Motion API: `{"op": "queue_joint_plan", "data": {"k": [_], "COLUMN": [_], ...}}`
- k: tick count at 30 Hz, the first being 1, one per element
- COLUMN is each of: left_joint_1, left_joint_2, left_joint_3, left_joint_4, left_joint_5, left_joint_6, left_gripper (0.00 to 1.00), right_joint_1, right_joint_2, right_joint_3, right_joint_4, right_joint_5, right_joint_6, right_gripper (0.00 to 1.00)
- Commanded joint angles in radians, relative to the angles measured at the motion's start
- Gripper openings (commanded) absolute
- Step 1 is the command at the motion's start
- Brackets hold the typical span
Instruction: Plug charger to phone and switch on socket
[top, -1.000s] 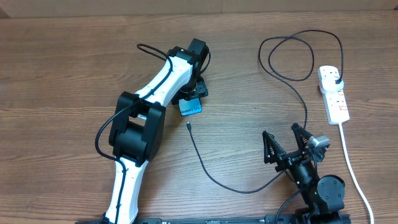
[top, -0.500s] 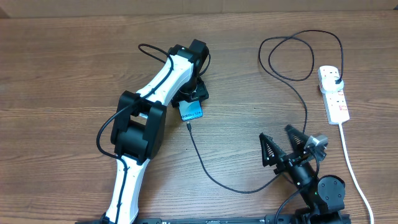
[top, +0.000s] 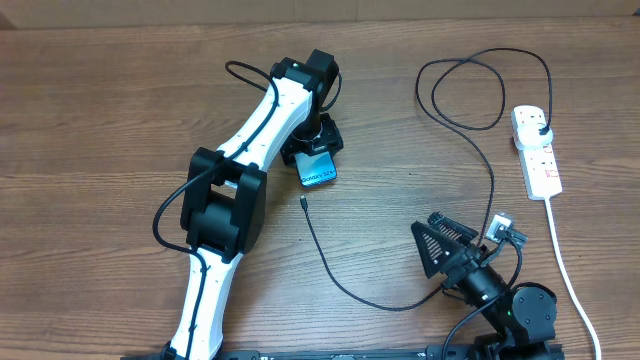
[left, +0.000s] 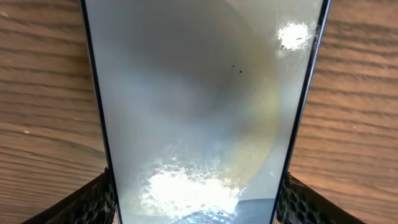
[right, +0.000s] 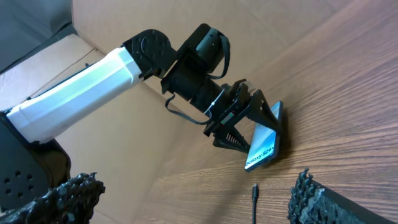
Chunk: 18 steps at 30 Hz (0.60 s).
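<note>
Our left gripper clamps the phone by its edges, tilted; our right gripper is wide open, empty. The socket seems to have the plug in. The tip of the charger lies near the phone, not inserted; switching remains.

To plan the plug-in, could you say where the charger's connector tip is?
Overhead view: the connector tip lies left of centre, just below the phone, not touching.

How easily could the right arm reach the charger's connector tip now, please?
Probably yes: the right gripper is open and empty, and the connector tip lies on bare table ahead of it; the left gripper holds the phone just beyond.
</note>
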Motion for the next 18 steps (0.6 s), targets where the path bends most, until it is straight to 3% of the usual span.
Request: {"op": "queue_joint_plan", "data": {"k": [1,10,18], "left_joint_1": [0.01,0.017,0.017], "left_joint_2": [0.004,0.004,0.004], "left_joint_3": [0.027,0.027,0.027], "left_joint_4": [0.003,0.004,0.006], "left_joint_5": [0.081,0.119,0.12], "left_joint_6": [-0.029,-0.042,-0.048], "left_gripper": [0.04,0.04,0.04], "right_joint_1": [0.047,0.246,0.34], "right_joint_2": [0.018,0.412,1.072], "right_joint_3": [-0.01,0.09,0.288], "right_joint_4": [0.0,0.033,0.306], "right_joint_5": [0.001,0.302,0.396], "right_joint_6": [-0.064,-0.158,-0.129], "right_gripper": [1.0,0.99,0.95]}}
